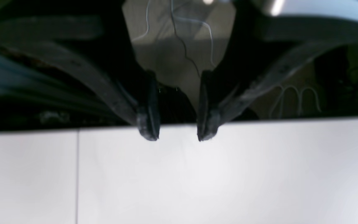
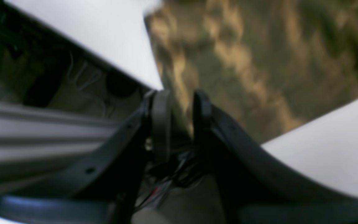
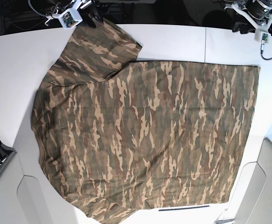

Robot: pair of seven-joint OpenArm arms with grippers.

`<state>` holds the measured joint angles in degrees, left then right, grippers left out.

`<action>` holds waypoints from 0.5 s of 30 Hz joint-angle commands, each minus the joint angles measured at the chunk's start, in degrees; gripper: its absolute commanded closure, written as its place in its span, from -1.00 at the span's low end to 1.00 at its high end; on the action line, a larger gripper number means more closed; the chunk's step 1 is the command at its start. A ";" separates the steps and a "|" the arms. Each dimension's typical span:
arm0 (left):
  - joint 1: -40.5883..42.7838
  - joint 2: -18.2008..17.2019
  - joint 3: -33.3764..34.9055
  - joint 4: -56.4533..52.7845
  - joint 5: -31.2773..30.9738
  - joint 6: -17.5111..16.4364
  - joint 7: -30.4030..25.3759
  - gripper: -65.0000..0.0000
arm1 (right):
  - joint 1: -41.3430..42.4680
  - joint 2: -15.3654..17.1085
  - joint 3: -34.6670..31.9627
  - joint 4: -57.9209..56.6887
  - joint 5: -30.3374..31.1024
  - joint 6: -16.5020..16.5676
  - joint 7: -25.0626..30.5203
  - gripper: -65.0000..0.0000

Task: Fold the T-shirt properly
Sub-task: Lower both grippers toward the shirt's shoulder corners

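text: none legible | labels: none legible | brands: none | numbers: none | signs: none

t-shirt point(image 3: 145, 135) | camouflage brown, tan, olive | spread flat | one sleeve angled out

T-shirt point(image 2: 253, 62) blurred, frame-cropped

Camouflage shirt on a white table

The T-shirt point(image 3: 145, 135) has a camouflage pattern of brown, tan and olive-green blotches all over. The table point(image 3: 173, 42) under it is plain white with thin grey seams. The left gripper point(image 1: 177, 133) has black fingers. The right gripper point(image 2: 180, 105) has black and grey fingers and white parts behind.
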<state>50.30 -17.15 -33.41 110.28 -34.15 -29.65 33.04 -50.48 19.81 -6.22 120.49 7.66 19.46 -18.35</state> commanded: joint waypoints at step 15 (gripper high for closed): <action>-0.85 -3.06 -4.13 2.75 -4.15 -0.20 -0.81 -0.09 | 5.75 -2.21 16.50 1.92 10.60 -7.91 -8.33 0.03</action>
<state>49.17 -19.68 -37.10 112.16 -37.80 -29.65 33.19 -44.40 17.30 10.04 121.67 17.91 11.49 -27.33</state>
